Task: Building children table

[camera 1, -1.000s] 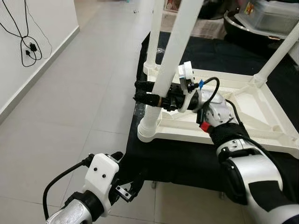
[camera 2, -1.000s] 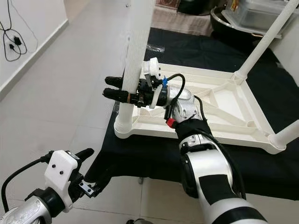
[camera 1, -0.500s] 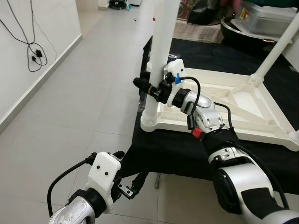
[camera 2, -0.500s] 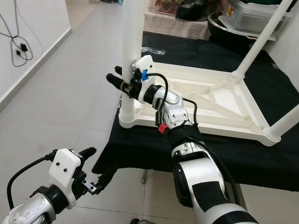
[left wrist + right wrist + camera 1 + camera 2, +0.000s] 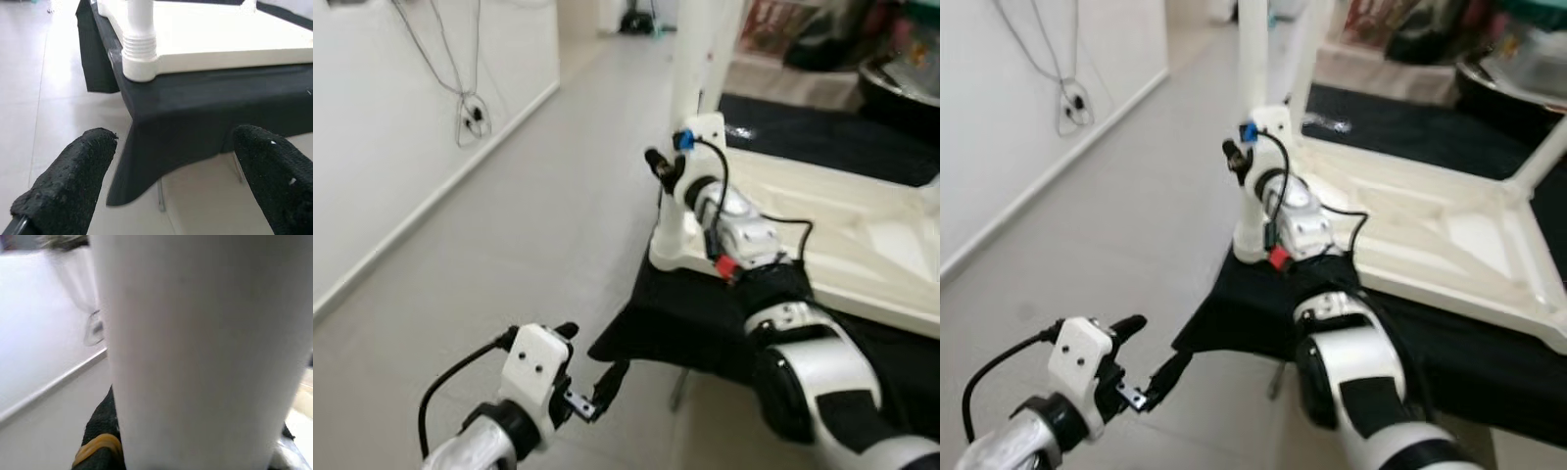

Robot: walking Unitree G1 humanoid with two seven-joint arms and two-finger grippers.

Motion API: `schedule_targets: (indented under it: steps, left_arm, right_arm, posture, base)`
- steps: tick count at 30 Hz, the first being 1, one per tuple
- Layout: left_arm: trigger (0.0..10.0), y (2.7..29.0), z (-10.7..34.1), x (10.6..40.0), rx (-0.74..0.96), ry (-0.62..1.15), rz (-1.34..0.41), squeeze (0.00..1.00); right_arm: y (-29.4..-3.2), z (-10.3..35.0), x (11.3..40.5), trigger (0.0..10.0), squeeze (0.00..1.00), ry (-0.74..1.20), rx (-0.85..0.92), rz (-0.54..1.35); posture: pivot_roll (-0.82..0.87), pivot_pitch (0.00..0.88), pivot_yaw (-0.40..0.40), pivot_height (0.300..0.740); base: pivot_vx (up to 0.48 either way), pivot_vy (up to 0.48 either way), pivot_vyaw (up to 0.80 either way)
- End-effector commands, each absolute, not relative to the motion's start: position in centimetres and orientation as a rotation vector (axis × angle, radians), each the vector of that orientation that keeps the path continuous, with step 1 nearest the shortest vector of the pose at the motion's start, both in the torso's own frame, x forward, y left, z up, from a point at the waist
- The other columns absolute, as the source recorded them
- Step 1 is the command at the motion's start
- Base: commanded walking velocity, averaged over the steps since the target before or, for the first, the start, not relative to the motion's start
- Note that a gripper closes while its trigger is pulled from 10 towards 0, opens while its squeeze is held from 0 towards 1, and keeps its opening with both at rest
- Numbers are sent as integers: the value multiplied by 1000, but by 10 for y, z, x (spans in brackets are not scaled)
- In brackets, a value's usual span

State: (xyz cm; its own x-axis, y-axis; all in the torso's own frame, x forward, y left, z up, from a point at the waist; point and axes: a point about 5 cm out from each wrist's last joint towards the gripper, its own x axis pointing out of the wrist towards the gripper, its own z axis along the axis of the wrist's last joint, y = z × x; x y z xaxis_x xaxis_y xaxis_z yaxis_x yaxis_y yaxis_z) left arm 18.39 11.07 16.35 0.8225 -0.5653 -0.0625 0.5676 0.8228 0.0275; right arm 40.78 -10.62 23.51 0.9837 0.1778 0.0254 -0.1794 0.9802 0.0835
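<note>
A white plastic children's table (image 5: 822, 230) lies upside down on a black cloth (image 5: 705, 323). A white leg (image 5: 700, 59) stands upright in its near left corner socket (image 5: 139, 46). My right gripper (image 5: 668, 171) is shut on this leg just above the socket. In the right wrist view the leg (image 5: 195, 357) is very close, with a black finger (image 5: 100, 440) bearing a yellow band beside it. Another leg (image 5: 1540, 157) stands at the far right corner. My left gripper (image 5: 171, 181) hangs open low over the floor, left of the table, holding nothing.
The cloth-covered platform's edge (image 5: 146, 117) overhangs a grey tiled floor (image 5: 509, 245), which opens out to the left. A white wall with a dangling black cable (image 5: 465, 108) runs along the far left. Blurred household clutter (image 5: 1518, 69) sits behind the table.
The leg went from tilted to upright with my right gripper shut on it. The camera has swung left and the picture has blurred. My left gripper stays open and low.
</note>
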Motion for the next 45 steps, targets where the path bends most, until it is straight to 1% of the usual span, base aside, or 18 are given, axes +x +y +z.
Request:
schedule_targets:
  steps: [1,2,3,5,6,8,11,20,22,23,24,31,36,40,41,43,44,45]
  left_arm:
    - [10000,111,161,184,61,61,-610,0]
    - [10000,111,161,184,61,61,-610,0]
    - [10000,112,162,184,62,59,-606,0]
    - [10000,112,162,184,62,59,-606,0]
    - [10000,113,161,184,64,61,-603,0]
    - [10000,113,161,183,66,64,-605,0]
    - [10000,114,161,183,67,65,-605,0]
    - [10000,113,159,184,68,65,-611,0]
    - [10000,113,159,185,70,66,-614,0]
    - [10000,113,159,185,70,66,-614,0]
    - [10000,113,159,185,70,66,-617,0]
    - [10000,112,158,187,71,62,-618,0]
    - [10000,112,159,188,72,59,-619,0]
    - [10000,111,160,189,71,55,-620,0]
    - [10000,111,160,189,71,55,-620,0]
    - [10000,111,160,189,71,54,-625,0]
    - [10000,111,160,189,71,54,-625,0]
    - [10000,110,160,190,71,51,-630,0]
  right_arm:
    - [-117,164,397,10000,0,276,121,80]
    - [-117,164,397,10000,0,276,121,80]
    - [-123,164,397,10000,0,275,140,9]
    - [-123,164,397,10000,0,275,140,9]
    - [-133,163,396,10000,0,269,148,-99]
    - [-137,163,393,10000,0,253,137,-165]
    - [-137,163,392,10000,0,247,136,-191]
    - [-139,161,370,10000,0,221,103,-444]
    - [-140,160,359,10000,0,214,118,-556]
    - [-140,160,359,10000,0,214,118,-556]
    - [-140,160,350,10000,0,224,103,-661]
    - [-135,167,341,10000,0,191,105,-777]
    - [-139,169,338,10000,0,185,112,-828]
    - [-167,174,335,10000,0,150,117,-975]
    - [-167,174,335,10000,0,150,117,-975]
    - [-189,171,333,10000,0,166,133,-1057]
    - [-189,171,333,10000,0,166,133,-1057]
    - [-199,169,331,10000,0,173,131,-1092]
  posture:
    - [154,164,-114,740]
    - [154,164,-114,740]
    - [154,164,-114,740]
    - [154,164,-114,740]
    - [161,164,-112,740]
    - [161,165,-115,740]
    - [160,166,-113,740]
    - [160,162,-110,740]
    - [161,156,-108,740]
    - [161,156,-108,740]
    - [160,161,-106,740]
    - [163,160,-108,740]
    - [164,160,-108,740]
    - [163,161,-105,740]
    - [163,161,-105,740]
    - [160,165,-98,740]
    - [160,165,-98,740]
    - [160,165,-98,740]
  base:
    - [0,0,0]
    - [0,0,0]
    - [0,0,0]
    - [0,0,0]
    - [0,0,0]
    - [0,0,0]
    - [0,0,0]
    - [0,0,0]
    - [0,0,0]
    - [0,0,0]
    - [0,0,0]
    - [0,0,0]
    - [0,0,0]
    - [0,0,0]
    - [0,0,0]
    - [0,0,0]
    - [0,0,0]
    - [0,0,0]
